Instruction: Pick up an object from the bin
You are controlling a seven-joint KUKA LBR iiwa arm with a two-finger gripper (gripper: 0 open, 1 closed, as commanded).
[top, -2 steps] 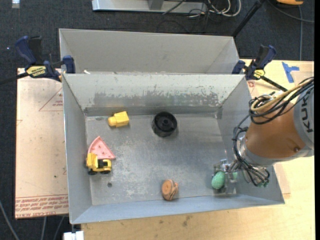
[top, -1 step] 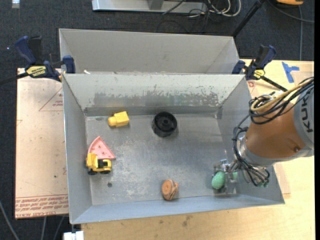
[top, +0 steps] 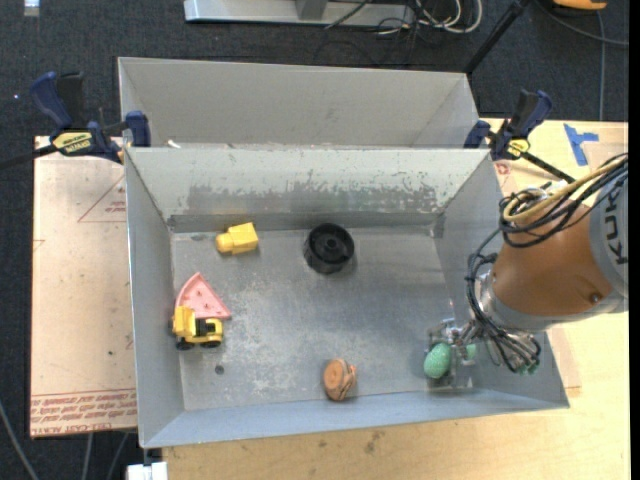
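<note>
My gripper [top: 452, 353] is low in the bin's front right corner, under the orange cover. A small green rounded object [top: 437, 363] lies right at its fingertips, against their left side. The view does not let me tell whether it sits between the fingers. A brown round object [top: 339, 379] lies on the floor near the front wall, some way to the left of the gripper.
A black round ring-like object [top: 329, 247] rests near the back wall at the middle. A yellow block [top: 238, 238] lies at the back left. A pink wedge [top: 200, 296] and a yellow toy truck [top: 197, 329] sit by the left wall.
</note>
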